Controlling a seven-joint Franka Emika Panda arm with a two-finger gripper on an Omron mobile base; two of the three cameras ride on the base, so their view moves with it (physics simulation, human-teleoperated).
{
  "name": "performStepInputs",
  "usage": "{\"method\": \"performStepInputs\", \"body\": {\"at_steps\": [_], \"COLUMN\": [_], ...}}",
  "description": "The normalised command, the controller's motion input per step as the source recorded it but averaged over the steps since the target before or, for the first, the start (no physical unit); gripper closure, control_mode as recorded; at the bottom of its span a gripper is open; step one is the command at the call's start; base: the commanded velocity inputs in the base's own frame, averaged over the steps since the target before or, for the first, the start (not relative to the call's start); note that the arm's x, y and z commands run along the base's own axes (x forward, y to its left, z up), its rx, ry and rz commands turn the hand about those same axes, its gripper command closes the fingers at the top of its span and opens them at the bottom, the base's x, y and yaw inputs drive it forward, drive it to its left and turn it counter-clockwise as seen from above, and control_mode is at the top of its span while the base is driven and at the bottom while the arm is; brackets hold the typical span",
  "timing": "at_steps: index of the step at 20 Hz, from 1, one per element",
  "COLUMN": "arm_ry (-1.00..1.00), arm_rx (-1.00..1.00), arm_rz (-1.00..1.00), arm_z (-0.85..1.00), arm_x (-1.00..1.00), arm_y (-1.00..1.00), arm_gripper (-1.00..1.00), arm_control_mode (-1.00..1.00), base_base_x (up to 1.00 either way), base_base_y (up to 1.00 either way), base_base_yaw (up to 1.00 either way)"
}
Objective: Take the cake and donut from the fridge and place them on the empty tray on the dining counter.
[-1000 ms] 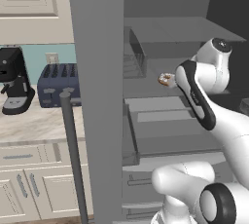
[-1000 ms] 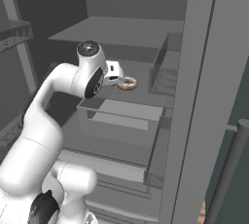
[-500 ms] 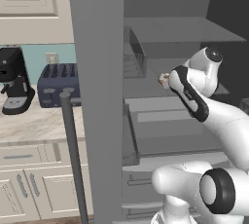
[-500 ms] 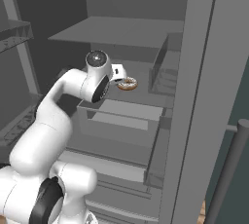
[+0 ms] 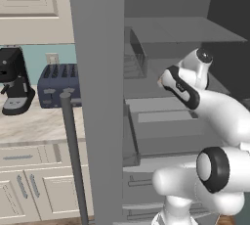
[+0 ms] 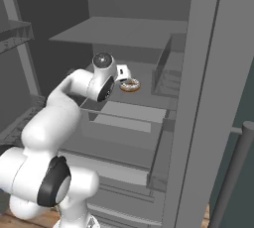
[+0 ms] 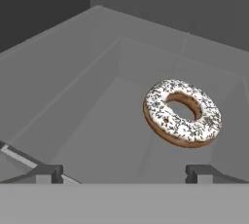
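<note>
The donut, a brown ring with white speckled icing, lies on a grey shelf inside the open fridge. In the right base view the donut sits just beyond my hand. My gripper is open, with its two dark fingertips wide apart. It stands short of the donut, which lies ahead and toward the right fingertip. Nothing is between the jaws. From the right base view the gripper reaches in over the shelf. The cake, the tray and the dining counter are out of view.
The open fridge door with its bar handle stands close beside the arm. A door bin and a pulled-out drawer lie near the shelf. A toaster and a coffee machine stand on the wall counter.
The arm has folded lower and the hand has edged in toward the donut. The donut lies where it was, and the jaws have stayed open.
</note>
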Motion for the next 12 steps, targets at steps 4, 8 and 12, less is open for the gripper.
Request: {"method": "performStepInputs", "body": {"at_steps": [4,8,12], "arm_ry": [0.08,0.01,0.00], "arm_rx": [0.00,0.00,0.00], "arm_rz": [0.00,0.02,0.03], "arm_z": [0.00,-0.09,-0.21], "arm_x": [0.50,0.39,0.35], "arm_y": [-0.01,-0.14,-0.09], "arm_gripper": [-1.00,-1.00,-1.00], "arm_control_mode": [-1.00,-1.00,-1.00], "base_base_x": [0.00,0.00,0.00], "base_base_y": [0.00,0.00,0.00], "base_base_yaw": [0.00,0.00,0.00]}}
